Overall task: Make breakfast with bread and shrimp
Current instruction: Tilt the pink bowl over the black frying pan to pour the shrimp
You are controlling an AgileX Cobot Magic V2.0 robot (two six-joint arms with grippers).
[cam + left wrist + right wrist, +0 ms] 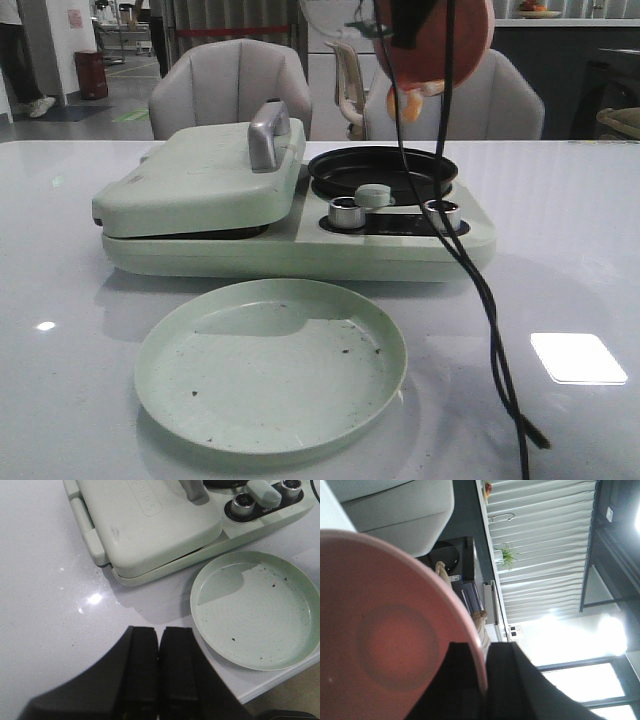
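Note:
My right gripper [408, 28] is shut on the rim of a pink bowl [445, 35], holding it tipped high over the black round pan [382, 166] of the pale green breakfast maker [300, 215]. Orange-pink shrimp [410, 100] hang at the bowl's lower lip. In the right wrist view the bowl's underside [395, 645] fills the lower left of the frame, its rim pinched in the gripper [485, 652], and only the room shows past the edge. My left gripper [159, 632] is shut and empty over the table, beside the green plate [255, 610]. The bread is out of view.
The maker's lid [200, 180] with its metal handle [268, 135] is closed. An empty, crumb-speckled green plate [270, 365] lies in front of it. A black cable [480, 290] hangs from the right arm down across the maker's knobs [345, 212] to the table. Chairs stand behind.

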